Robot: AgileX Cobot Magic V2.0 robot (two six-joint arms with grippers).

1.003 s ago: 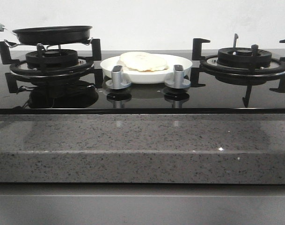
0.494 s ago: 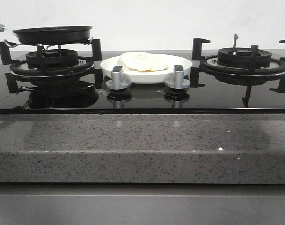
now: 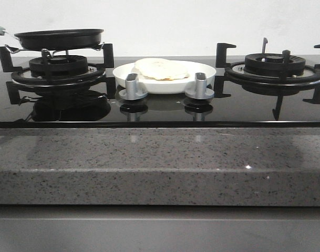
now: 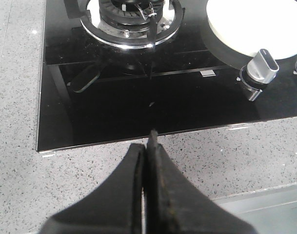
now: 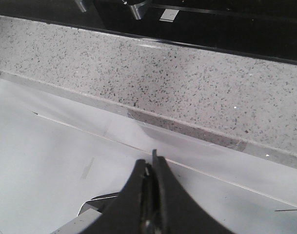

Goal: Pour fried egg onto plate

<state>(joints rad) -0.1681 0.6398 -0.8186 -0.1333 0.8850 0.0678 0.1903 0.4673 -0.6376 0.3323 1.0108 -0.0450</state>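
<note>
front, egg: flat off-white fried egg with wavy edges (image 3: pixel 161 68) lies on the glossy white round plate (image 3: pixel 204 71), mid-hob towards the back edge, behind two silver knobs (image 3: pixel 132 86) — pour looks done.
front, pan: shallow black frying pan (image 3: pixel 60 38) parked on the left burner grate (image 3: pixel 57 68), looks empty, clear of the plate.
left wrist, gripper: left gripper (image 4: pixel 148 144) fully closed, nothing held, hovering over the grey speckled counter (image 4: pixel 21 170) at the hob's front edge; plate rim in shot.
right wrist, gripper: right gripper (image 5: pixel 152 168) pressed closed, empty, off the counter's front edge.
</note>
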